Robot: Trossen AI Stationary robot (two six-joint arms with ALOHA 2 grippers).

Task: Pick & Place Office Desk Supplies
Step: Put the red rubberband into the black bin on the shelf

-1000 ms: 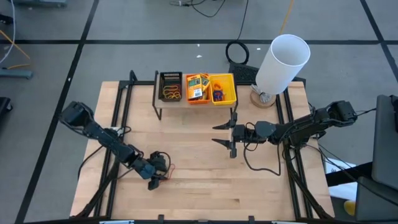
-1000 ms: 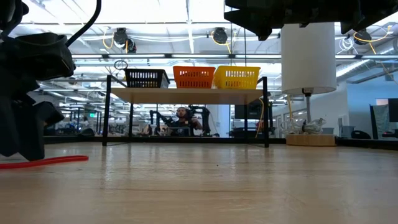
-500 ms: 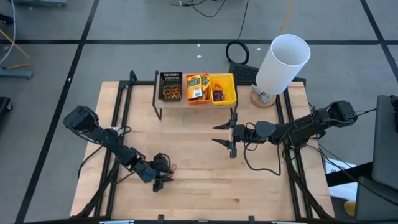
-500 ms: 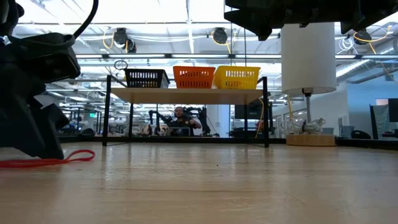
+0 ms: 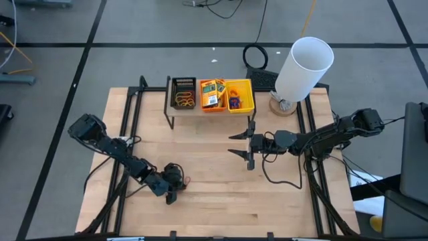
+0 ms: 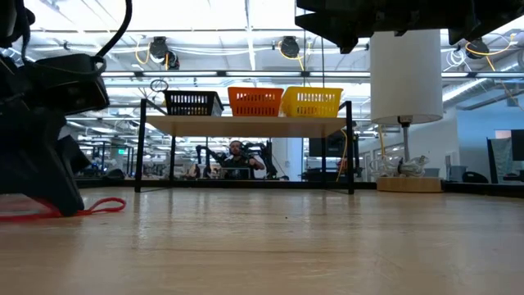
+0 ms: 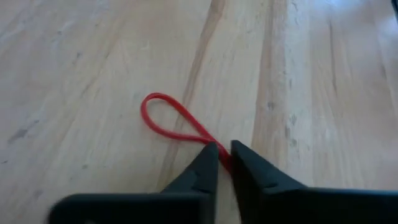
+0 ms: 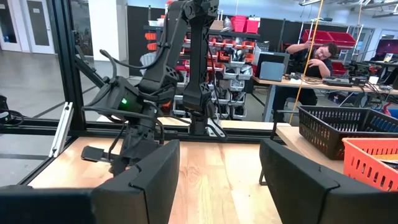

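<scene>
Jaws of the left gripper [image 7: 224,158] pinch one end of the red rubber band [image 7: 169,119], whose loop lies flat ahead, probably for lifting, while the right gripper [image 5: 240,143] waits apart.

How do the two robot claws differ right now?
The left gripper is down at the tabletop, fingers pinched on a red rubber band; the right gripper hangs open mid-table, holding nothing. The left works near the front edge; the right waits nearer the bins. Both have two dark fingers.
</scene>
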